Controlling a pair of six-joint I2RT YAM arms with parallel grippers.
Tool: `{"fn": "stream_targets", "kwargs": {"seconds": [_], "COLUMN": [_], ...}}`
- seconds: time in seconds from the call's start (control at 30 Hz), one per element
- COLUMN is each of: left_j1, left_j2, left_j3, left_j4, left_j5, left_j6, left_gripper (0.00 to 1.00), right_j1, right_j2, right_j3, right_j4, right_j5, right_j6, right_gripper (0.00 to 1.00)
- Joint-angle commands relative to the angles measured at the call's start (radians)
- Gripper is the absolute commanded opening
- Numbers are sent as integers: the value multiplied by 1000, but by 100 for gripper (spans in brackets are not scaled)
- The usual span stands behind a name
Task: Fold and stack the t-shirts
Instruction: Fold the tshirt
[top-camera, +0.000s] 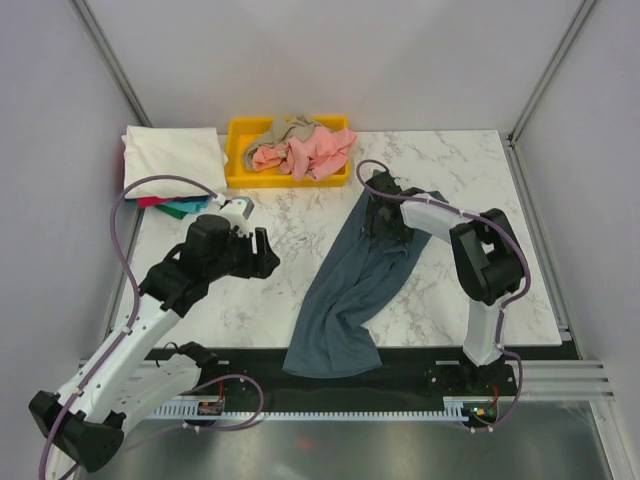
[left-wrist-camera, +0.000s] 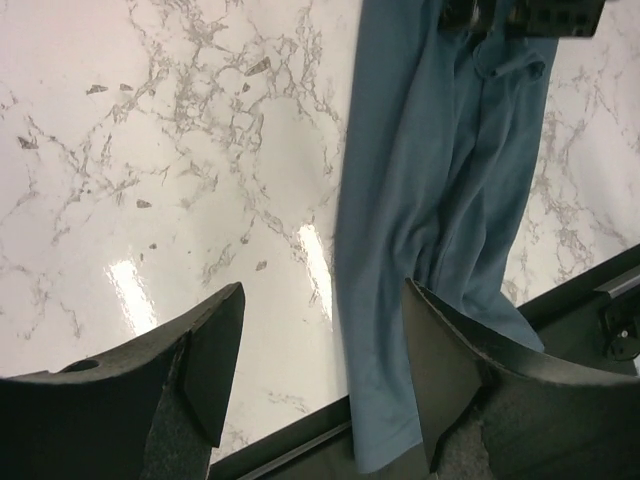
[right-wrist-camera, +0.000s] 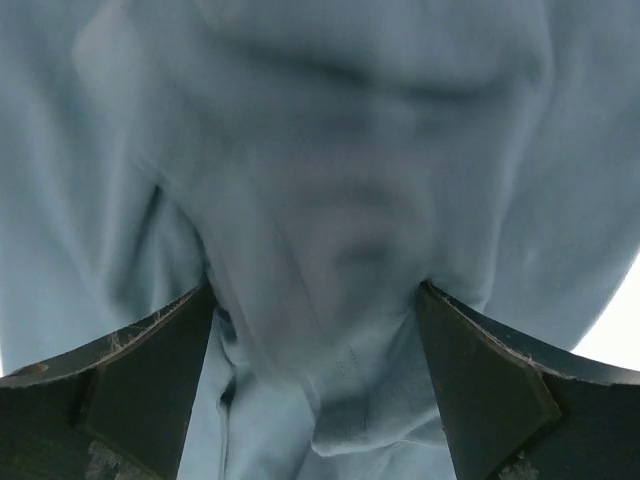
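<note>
The marble counter (top-camera: 450, 170) fills most of what I see, and the yellow bin (top-camera: 235, 165) at its far edge makes a handy marker. The biggest thing on it is the slate-blue t-shirt (top-camera: 345, 300). It lies as a long rumpled strip from a spot in front of the bin's right end, slanting towards the arms, and its lower end spills past the counter's near edge onto the dark rail. Just left of the bin sits a folded cream-white t-shirt (top-camera: 172, 152) with slivers of teal and red showing beneath it. Inside the bin lie a crumpled salmon-pink t-shirt (top-camera: 310, 155) and a tan t-shirt (top-camera: 290, 128). The right claw (right-wrist-camera: 315, 292) is down on the blue shirt's end nearest the bin. Its jaws are spread, with cloth bulging up between them, so it looks released and not yet pinching. The left claw (left-wrist-camera: 322, 290) is also spread and holds nothing, hanging over bare marble in front of the bin and just left of the shirt. What worries me is that bunched wad: closing there would likely catch several layers, so the shirt would lift as a rope, not spread flat. A pull the wrong way could also let the overhanging end slide off or catch on the rail.
</note>
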Motion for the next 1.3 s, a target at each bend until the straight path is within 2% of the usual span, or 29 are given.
{"fn": "stream_targets", "kwargs": {"seconds": [0.0, 0.13, 0.2, 0.23, 0.37, 0.43, 0.53, 0.7, 0.87, 0.97, 1.0, 1.03, 1.1, 1.13, 1.2, 1.23, 1.27], "left_j1": [0, 0, 0, -1, 0, -1, -1, -1, -1, -1, -1, -1, -1, -1, -6, -7, -20], "left_j2": [-74, -117, -137, -139, -111, -96, -84, -53, 0, 39, 74, 94, 155, 178, 217, 258, 272], "left_j3": [-80, -94, -97, -108, -106, -105, -108, -102, -92, -102, -111, -117, -141, -152, -183, -192, -207], "left_j4": [10, -2, 10, 24, 24, 22, 22, 33, 71, 145, 163, 203, 242, 265, 328, 343, 375], "left_j5": [-8, 5, 19, 15, 7, 5, 12, 35, 93, 146, 157, 168, 206, 220, 248, 251, 254], "left_j6": [48, 53, 54, 53, 53, 56, 50, 44, -4, -67, -103, -120, -171, -182, -209, -216, -222], "left_gripper": [71, 71, 71, 71, 71, 71, 71, 70, 70, 70, 70, 70, 68, 68, 65, 65, 64], "right_j1": [-73, -134, -168, -177, -202, -208, -208, -217, -223, -223, -223, -223, -223, -223, -222, -220, -216], "right_j2": [106, 323, 416, 521, 738, 776, 719, 593, 399, 240, 194, 99, -1, -100, -269, -333, -460], "right_j3": [148, 343, 542, 716, 1104, 1170, 1103, 1004, 986, 862, 809, 676, 513, 337, 142, -63, -167], "right_j4": [16, -20, -58, -107, -150, -114, -16, 19, 17, 20, 16, 12, 0, -3, 11, 35, 84], "right_j5": [-26, -40, -19, -17, -106, -160, -197, -194, -214, -203, -197, -189, -182, -186, -206, -217, -240], "right_j6": [-40, -98, -137, -148, -236, -255, -283, -338, -379, -363, -353, -337, -268, -243, -155, -130, -76], "right_gripper": [90, 90, 90, 90, 90, 91, 93, 98, 98, 98, 98, 98, 98, 98, 96, 95, 93]}}
